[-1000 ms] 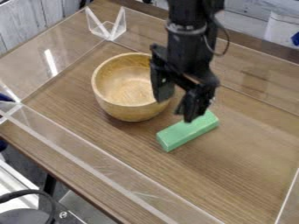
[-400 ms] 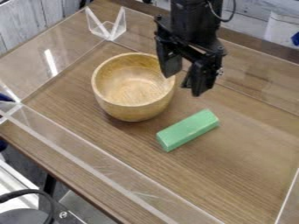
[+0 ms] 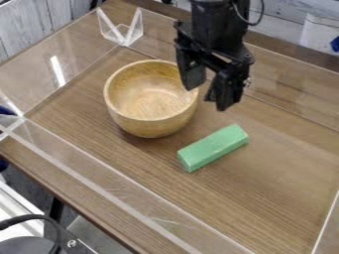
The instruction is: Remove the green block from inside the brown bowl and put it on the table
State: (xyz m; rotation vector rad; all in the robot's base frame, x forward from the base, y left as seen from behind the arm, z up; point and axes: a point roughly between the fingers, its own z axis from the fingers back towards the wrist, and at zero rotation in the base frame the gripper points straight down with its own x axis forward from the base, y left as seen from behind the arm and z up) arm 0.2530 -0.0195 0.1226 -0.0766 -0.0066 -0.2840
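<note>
The green block [image 3: 213, 148] lies flat on the table [image 3: 279, 169], just in front and to the right of the brown bowl [image 3: 153, 98], apart from its rim and angled so one end points toward the right rear. A second ago the gripper [image 3: 209, 81] stood low with its fingers right at the block's far end; now it is higher and a little farther back, hanging beside the bowl's right rim, well clear of the block. Its black fingers are spread apart and hold nothing, pointing straight down. Against the frame just before this one, nothing much differs: block, bowl and arm sit in nearly the same places. The bowl itself has kept its spot throughout, and its light grained inside is bare. The tabletop is medium-brown wood grain, bordered by low clear acrylic walls [image 3: 79, 174] whose edges catch the light along the near left side and across the front. A small clear angled piece [image 3: 121, 27] stands at the far edge behind the bowl. Beyond the table the room is blurred, with pale surfaces at the back and dark gear at the lower left corner.
</note>
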